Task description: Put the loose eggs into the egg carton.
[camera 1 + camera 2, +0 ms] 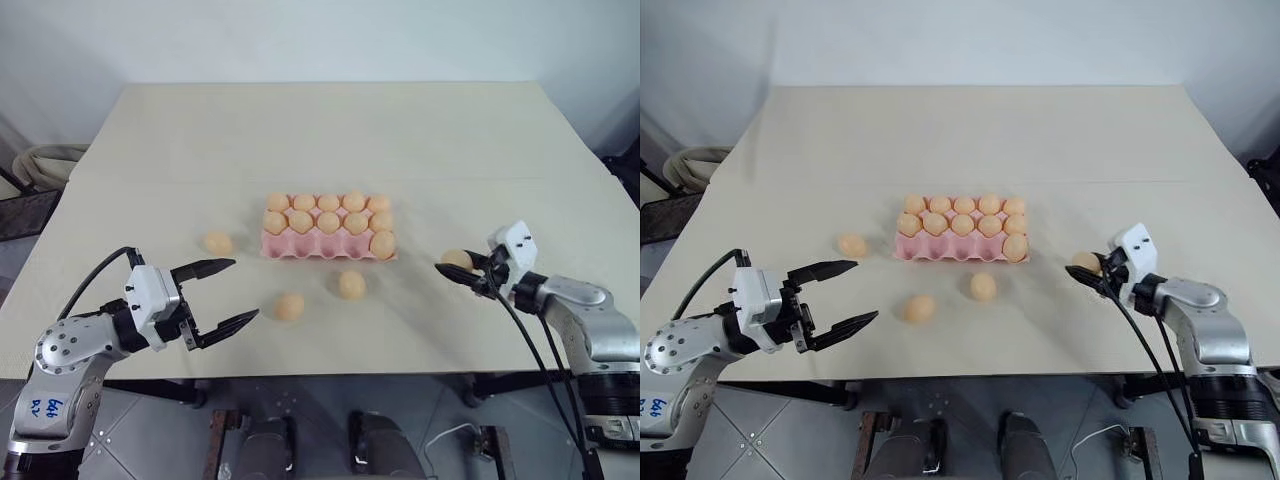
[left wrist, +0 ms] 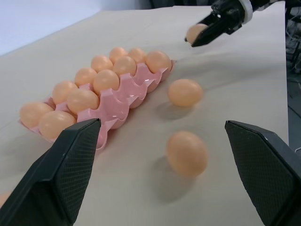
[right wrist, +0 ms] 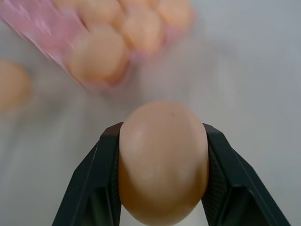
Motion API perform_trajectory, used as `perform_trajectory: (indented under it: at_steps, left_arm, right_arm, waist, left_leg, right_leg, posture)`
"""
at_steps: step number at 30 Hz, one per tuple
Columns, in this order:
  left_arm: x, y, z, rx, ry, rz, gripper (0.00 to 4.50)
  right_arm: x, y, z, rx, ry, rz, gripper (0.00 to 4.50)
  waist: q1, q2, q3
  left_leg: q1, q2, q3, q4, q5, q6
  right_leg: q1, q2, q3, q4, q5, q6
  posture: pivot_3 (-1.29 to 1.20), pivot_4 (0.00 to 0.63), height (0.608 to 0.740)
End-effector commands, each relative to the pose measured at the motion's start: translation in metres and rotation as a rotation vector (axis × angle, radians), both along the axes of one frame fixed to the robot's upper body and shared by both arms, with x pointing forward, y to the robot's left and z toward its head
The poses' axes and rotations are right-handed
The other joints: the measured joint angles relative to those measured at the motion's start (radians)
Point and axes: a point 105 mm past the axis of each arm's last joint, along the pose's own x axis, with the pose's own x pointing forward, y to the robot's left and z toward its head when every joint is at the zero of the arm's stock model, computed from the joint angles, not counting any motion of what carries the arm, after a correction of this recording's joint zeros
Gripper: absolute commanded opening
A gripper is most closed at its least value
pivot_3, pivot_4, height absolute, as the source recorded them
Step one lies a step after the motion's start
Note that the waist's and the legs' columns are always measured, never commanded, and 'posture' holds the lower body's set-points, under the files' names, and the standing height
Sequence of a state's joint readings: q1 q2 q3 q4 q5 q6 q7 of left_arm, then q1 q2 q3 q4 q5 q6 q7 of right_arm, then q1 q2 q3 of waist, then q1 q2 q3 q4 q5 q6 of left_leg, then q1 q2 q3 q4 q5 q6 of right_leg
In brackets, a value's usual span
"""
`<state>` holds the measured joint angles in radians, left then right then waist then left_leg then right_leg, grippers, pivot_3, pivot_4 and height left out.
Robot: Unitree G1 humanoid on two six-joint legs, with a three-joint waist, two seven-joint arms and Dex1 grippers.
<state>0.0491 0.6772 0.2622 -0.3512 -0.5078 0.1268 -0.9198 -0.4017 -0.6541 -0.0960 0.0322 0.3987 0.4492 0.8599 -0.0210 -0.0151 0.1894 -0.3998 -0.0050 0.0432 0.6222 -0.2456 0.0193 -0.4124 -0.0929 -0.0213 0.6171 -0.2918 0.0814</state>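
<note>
Right wrist view: the right hand [image 3: 162,188] grips one egg [image 3: 162,160] between its fingers, the egg carton [image 3: 33,23] just ahead. The left hand [image 1: 222,295] hovers wide open, two loose eggs [image 1: 289,306] beyond its fingertips.

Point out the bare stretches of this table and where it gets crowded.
Bare: the whole table behind the egg carton, and the strip between carton and right gripper, shut on an egg. Crowded: in front of the carton, three loose eggs near the open left gripper.
</note>
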Motion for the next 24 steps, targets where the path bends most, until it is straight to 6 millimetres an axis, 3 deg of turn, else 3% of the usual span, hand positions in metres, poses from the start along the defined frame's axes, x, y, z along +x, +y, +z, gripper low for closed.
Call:
perform_trajectory:
  at_steps: [1, 5, 12, 15, 20, 24]
  left_arm:
    - [-0.005, 0.001, 0.008, -0.014, -0.034, 0.001, 4.50]
    - [-0.005, 0.001, 0.006, -0.017, -0.025, 0.009, 4.50]
    - [-0.007, -0.003, 0.003, -0.030, -0.017, 0.019, 4.50]
    - [-0.008, -0.004, 0.003, -0.037, -0.017, 0.026, 4.50]
    - [-0.008, -0.005, 0.002, -0.042, -0.015, 0.030, 4.50]
    - [-0.007, -0.003, 0.001, -0.038, -0.011, 0.029, 4.50]
  right_arm:
    - [0.012, 0.036, 0.026, -0.030, -0.096, 0.029, 1.83]
    - [0.020, 0.074, 0.030, -0.052, -0.077, 0.081, 1.83]
    - [0.027, 0.108, 0.021, -0.069, -0.057, 0.128, 1.83]
    - [0.026, 0.115, 0.017, -0.067, -0.038, 0.147, 2.60]
    - [0.025, 0.124, 0.023, -0.033, -0.048, 0.167, 4.39]
    - [0.005, 0.115, 0.038, -0.011, -0.103, 0.262, 4.46]
  waist:
    - [-0.008, 0.000, 0.000]
    - [-0.009, 0.000, 0.000]
    - [-0.008, 0.000, 0.000]
    - [-0.008, 0.000, 0.000]
    - [-0.010, 0.000, 0.000]
    - [-0.009, 0.000, 0.000]
  left_leg:
    - [0.000, 0.000, 0.000, 0.000, 0.000, -0.001]
    - [0.000, 0.000, 0.000, 0.000, -0.001, -0.003]
    - [-0.006, 0.000, -0.001, 0.000, -0.001, 0.001]
    - [-0.006, 0.000, -0.001, -0.001, -0.001, 0.000]
    - [-0.005, 0.000, -0.001, 0.000, -0.001, 0.000]
    - [-0.005, 0.000, -0.001, 0.000, -0.001, -0.001]
  right_leg:
    - [0.000, 0.000, 0.000, 0.000, 0.000, 0.000]
    - [-0.001, 0.000, 0.000, 0.001, 0.000, -0.001]
    - [-0.004, -0.001, -0.002, -0.003, 0.000, -0.001]
    - [-0.004, -0.001, -0.002, -0.002, 0.000, -0.001]
    - [-0.004, -0.001, -0.002, -0.001, 0.000, -0.001]
    - [-0.005, -0.001, -0.002, 0.000, 0.000, -0.001]
  posture:
    - [0.00, 0.150, 0.740]
    - [0.00, 0.150, 0.740]
    - [0.00, 0.150, 0.740]
    - [0.00, 0.150, 0.740]
    - [0.00, 0.150, 0.740]
    - [0.00, 0.150, 0.740]
